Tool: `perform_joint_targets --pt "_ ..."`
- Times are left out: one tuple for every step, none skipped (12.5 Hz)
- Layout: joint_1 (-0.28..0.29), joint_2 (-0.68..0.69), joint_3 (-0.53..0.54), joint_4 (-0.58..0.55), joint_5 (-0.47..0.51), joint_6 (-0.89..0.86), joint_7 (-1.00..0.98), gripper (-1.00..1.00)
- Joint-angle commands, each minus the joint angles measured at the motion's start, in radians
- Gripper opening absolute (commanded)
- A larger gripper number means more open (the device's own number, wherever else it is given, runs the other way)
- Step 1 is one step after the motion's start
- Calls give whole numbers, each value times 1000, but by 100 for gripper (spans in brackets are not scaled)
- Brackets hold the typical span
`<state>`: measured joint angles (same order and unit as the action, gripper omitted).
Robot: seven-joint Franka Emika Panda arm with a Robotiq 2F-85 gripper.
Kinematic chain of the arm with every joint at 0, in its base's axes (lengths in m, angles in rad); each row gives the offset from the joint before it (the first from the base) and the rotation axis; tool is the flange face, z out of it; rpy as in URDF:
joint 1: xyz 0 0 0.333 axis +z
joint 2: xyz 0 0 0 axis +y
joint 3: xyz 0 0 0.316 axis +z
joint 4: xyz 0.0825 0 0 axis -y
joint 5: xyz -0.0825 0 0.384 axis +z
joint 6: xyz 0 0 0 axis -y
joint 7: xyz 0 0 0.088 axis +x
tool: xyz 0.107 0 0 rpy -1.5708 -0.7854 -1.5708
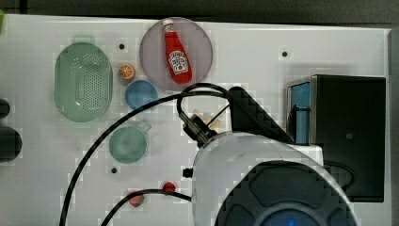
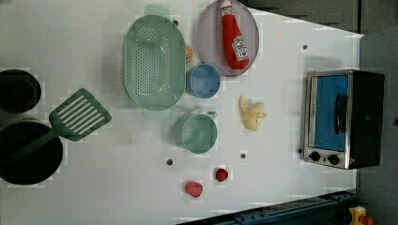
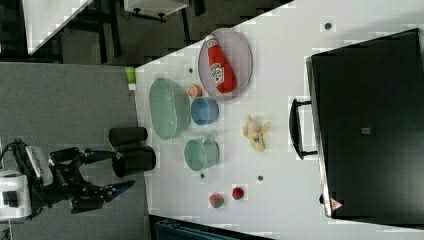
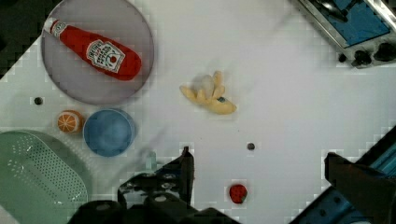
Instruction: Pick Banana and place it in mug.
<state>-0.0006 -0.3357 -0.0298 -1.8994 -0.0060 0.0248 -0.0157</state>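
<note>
Listing by view. Top view: banana [image 1: 212,123] peeks out beside the arm, mug [image 1: 127,144] further off. Left view: banana [image 2: 251,115] just beside mug [image 2: 199,133]. Wrist view: gripper [image 4: 261,170] fingers spread wide, empty; banana [image 4: 210,94] ahead, untouched.

We see a white rounded arm [image 1: 244,165] with a dark grey cap and a blue light on top, black cables [image 1: 108,136] looping off it, and black gripper [image 4: 259,170] fingers [image 4: 184,168].
</note>
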Motion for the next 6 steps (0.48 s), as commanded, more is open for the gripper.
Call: perform_joint_targets --pt "5 92 -15 -157 -3 97 -52 100" --pt "6 108 -15 -198 -3 166 -83 100" --pt "6 127 -16 -236 -3 230 -125 100" --pt "6 147 -15 -272 -3 291 -171 100" --pt "6 170 -16 -305 -3 351 -213 100" --pt "6 195 -16 -334 -3 407 -250 100"
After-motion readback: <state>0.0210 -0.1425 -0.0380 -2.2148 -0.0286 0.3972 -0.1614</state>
